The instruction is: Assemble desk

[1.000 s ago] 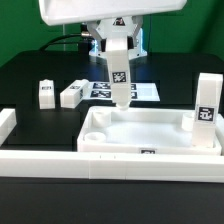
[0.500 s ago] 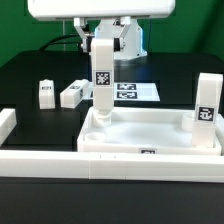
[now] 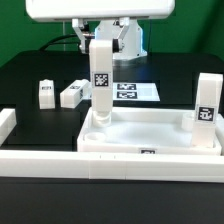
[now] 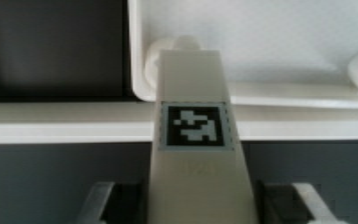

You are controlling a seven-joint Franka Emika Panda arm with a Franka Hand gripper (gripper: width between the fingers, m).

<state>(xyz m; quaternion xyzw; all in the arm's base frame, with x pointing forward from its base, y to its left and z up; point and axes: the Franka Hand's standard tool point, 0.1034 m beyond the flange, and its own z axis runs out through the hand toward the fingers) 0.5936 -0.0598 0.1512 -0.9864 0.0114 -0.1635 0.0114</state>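
White tagged square-bar leg [image 3: 101, 85] held upright above round corner socket [image 3: 93, 128] of shallow plastic tray top [image 3: 150, 135]; claw [image 4: 197, 200] clamped on leg.

Arm reaches in from above, wrist tilted. Gripper [image 3: 101, 44] points down at a slant, fingers [image 4: 101, 200] clamped on leg [image 3: 101, 85].

A black desk [image 3: 40, 70] carried everything. Toward its far side the marker board [image 3: 146, 92] lay flat, a thin white sheet showing black-and-white square tags, with part of it hidden. Along the near edge ran a long white rail [image 3: 60, 166], and at the exterior view's left its end turned back and stood up as a short block. Behind the desk hung a green backdrop [image 3: 25, 35], crossed by a thin dark cable [image 3: 62, 42].
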